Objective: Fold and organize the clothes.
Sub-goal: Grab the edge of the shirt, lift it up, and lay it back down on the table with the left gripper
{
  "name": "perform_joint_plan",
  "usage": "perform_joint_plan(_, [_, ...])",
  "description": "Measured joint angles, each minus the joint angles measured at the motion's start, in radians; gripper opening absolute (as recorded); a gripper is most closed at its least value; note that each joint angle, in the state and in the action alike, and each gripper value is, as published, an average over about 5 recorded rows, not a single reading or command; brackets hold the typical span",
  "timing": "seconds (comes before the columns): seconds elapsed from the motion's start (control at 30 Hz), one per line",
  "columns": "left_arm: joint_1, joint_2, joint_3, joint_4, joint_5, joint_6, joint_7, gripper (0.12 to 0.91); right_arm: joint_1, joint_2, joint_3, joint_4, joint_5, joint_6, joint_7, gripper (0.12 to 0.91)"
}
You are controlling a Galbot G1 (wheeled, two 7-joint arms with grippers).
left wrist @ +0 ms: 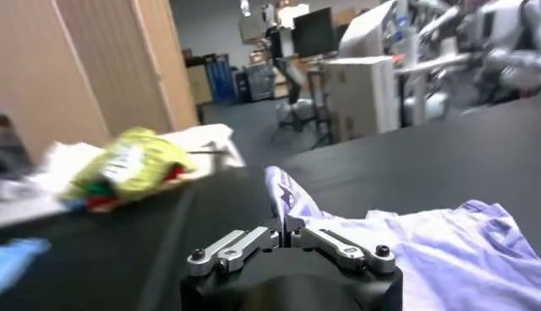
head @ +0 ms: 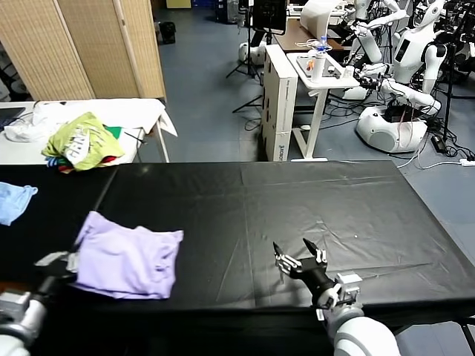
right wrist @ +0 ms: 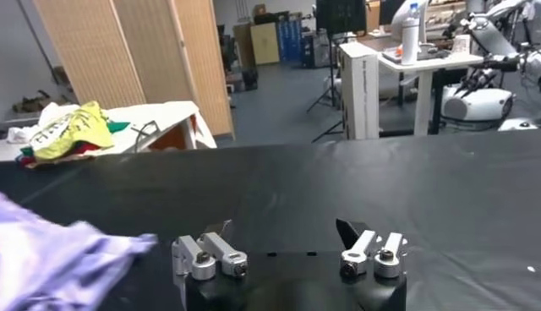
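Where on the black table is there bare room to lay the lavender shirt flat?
Bare: the black table from the lavender T-shirt across to the right pincer, and all beyond. Crowded: the left edge, with the light-blue cloth.

So the shirt is a pale lavender T-shirt, soft cotton-looking, lying bunched up on the near left part of the black table. It's not flat at all, more a rumpled, roughly folded heap with wrinkles running across it, and the right edge looks doubled over. The upper left corner sticks out toward the back. From the left wrist view one bit is pulled up into a little peak, and you can just make out some darker purple print on that raised fold. The rest looks plain.
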Motion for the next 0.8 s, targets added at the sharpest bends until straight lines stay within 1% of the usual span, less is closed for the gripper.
perform_joint_plan(0.1, [0.002, -0.012, -0.006, -0.03, 0.026, 0.027, -0.02, 0.171, -0.006, 0.0, -0.002, -0.002, -0.004, 0.001, 0.0, 0.907])
perform_joint_plan(0.17, [-0.013, -0.036, 0.024, -0.056, 0.039, 0.05, -0.04, 0.171, -0.013, -0.001, 0.002, 0.002, -0.005, 0.001, 0.0, 0.907])
perform_joint_plan(0.3, [-0.064, -0.104, 0.14, -0.114, 0.025, 0.1, -0.081, 0.171, -0.033, -0.003, 0.018, 0.012, -0.009, 0.001, -0.001, 0.907])
perform_joint_plan(0.47, [-0.114, -0.199, 0.313, -0.179, -0.047, 0.15, -0.126, 0.171, -0.056, 0.003, 0.027, 0.013, -0.024, 0.002, -0.001, 0.907])
perform_joint_plan(0.57, [-0.138, -0.255, 0.412, -0.192, -0.074, 0.157, -0.135, 0.171, -0.062, 0.01, 0.024, 0.006, -0.029, 0.002, -0.002, 0.907])
perform_joint_plan(0.67, [-0.164, -0.312, 0.511, -0.178, -0.051, 0.151, -0.133, 0.171, -0.062, 0.015, 0.016, -0.003, -0.034, 0.002, -0.007, 0.907])
perform_joint_plan(0.8, [-0.204, -0.394, 0.627, -0.121, -0.029, 0.146, -0.133, 0.171, -0.063, 0.016, 0.007, -0.016, -0.049, 0.001, -0.016, 0.907])
